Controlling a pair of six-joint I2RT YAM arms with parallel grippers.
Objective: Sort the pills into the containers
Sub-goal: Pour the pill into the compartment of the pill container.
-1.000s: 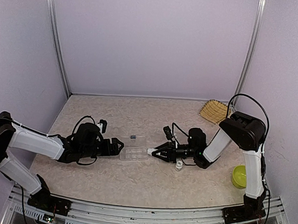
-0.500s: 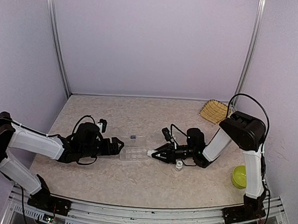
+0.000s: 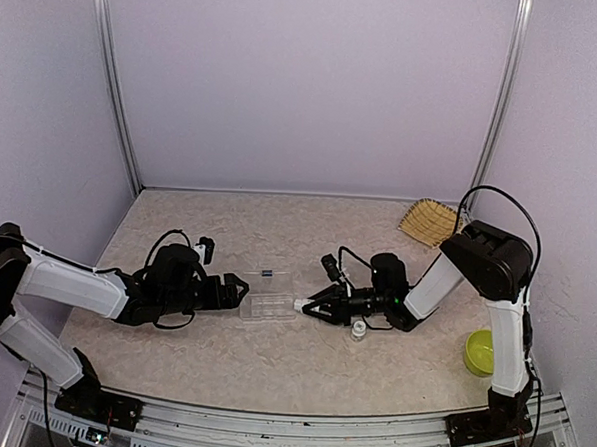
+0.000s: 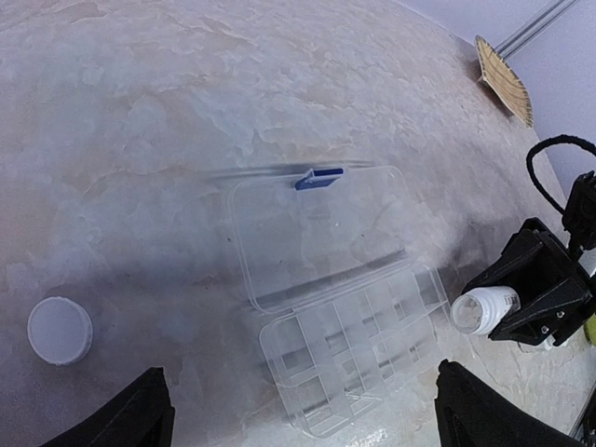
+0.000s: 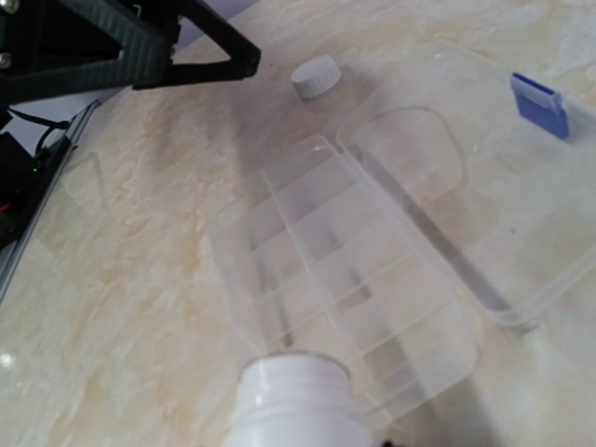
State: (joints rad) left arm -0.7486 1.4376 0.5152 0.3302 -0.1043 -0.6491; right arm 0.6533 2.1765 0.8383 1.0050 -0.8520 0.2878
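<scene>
The container (image 3: 266, 300) is a clear compartment box lying open on the table, its lid (image 4: 321, 233) folded back with a blue latch (image 4: 319, 177). It also shows in the left wrist view (image 4: 358, 349) and the right wrist view (image 5: 345, 279). My right gripper (image 3: 319, 307) is shut on an open white pill bottle (image 3: 304, 305), held on its side with its mouth (image 5: 293, 400) at the box's right edge. My left gripper (image 3: 237, 292) is open and empty just left of the box. No pills show in the compartments.
A loose white cap (image 4: 60, 330) lies on the table left of the box. A small vial (image 3: 358, 331) stands by my right gripper. A lime-green bowl (image 3: 479, 351) sits at the right, and a straw basket (image 3: 426, 221) at the back right.
My right wrist has shifted slightly left and the bottle's mouth stays at the box's right edge. The left arm and the box have not moved.
</scene>
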